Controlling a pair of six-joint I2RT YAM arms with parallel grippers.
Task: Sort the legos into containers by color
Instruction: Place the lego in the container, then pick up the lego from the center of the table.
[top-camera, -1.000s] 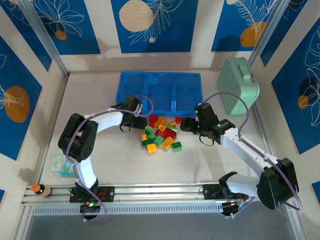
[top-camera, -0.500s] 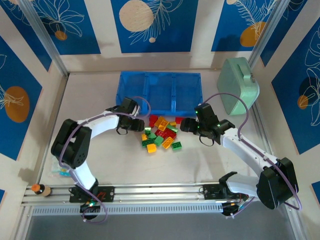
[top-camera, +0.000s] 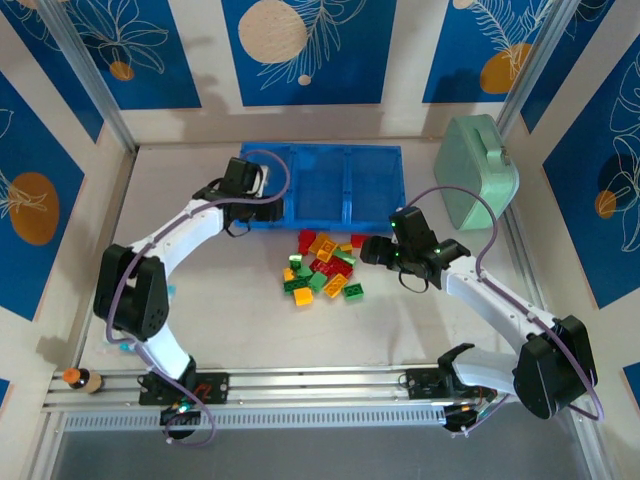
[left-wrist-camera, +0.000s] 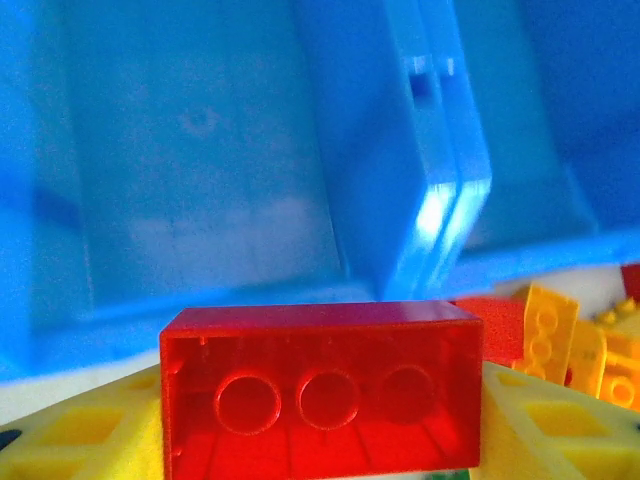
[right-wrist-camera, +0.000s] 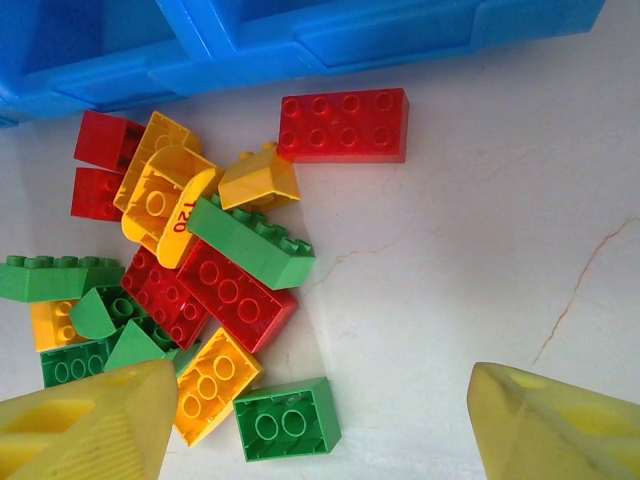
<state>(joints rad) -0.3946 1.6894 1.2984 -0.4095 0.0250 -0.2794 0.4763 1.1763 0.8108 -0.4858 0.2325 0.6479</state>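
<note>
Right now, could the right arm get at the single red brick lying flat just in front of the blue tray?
Probably yes. The right gripper stands open near the red brick, which lies studs-up at the edge of the pile with nothing on top and bare table on its near side.

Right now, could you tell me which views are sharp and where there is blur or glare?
Left wrist: the red brick is sharp, the blue tray behind it soft, with a glare streak on its divider. Right wrist: the legos are crisp, the yellow fingertips blurred. Top external: evenly lit, soft shadows.
</note>
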